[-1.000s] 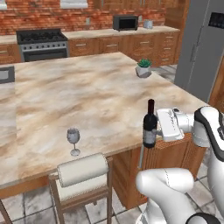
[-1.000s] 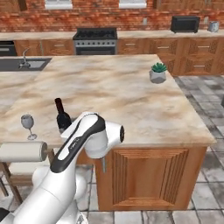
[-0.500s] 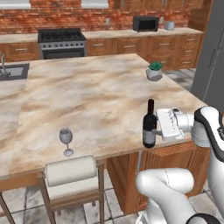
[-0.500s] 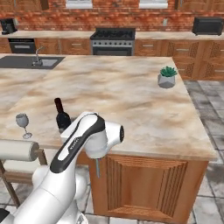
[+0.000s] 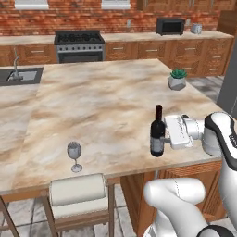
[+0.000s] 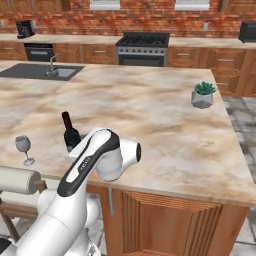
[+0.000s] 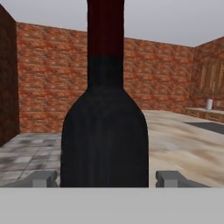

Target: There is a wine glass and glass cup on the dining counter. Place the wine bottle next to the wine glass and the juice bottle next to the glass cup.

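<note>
Marble table [image 5: 92,106] at center lies below an upright dark bottle [image 5: 157,134], red-topped, pinched by the tool [image 5: 163,134]; glass [image 5: 74,155] lower left.

The wine bottle [image 5: 157,134] is slim and nearly black, with a long narrow neck, a dark red top and a pale label. It stands upright over the near edge of the counter [image 5: 102,102], a wide beige-brown veined marble top with a sunken sink at its far left. The wine glass [image 5: 74,156], small, clear and stemmed, stands upright near the same edge, well apart from the bottle, to its left.
</note>
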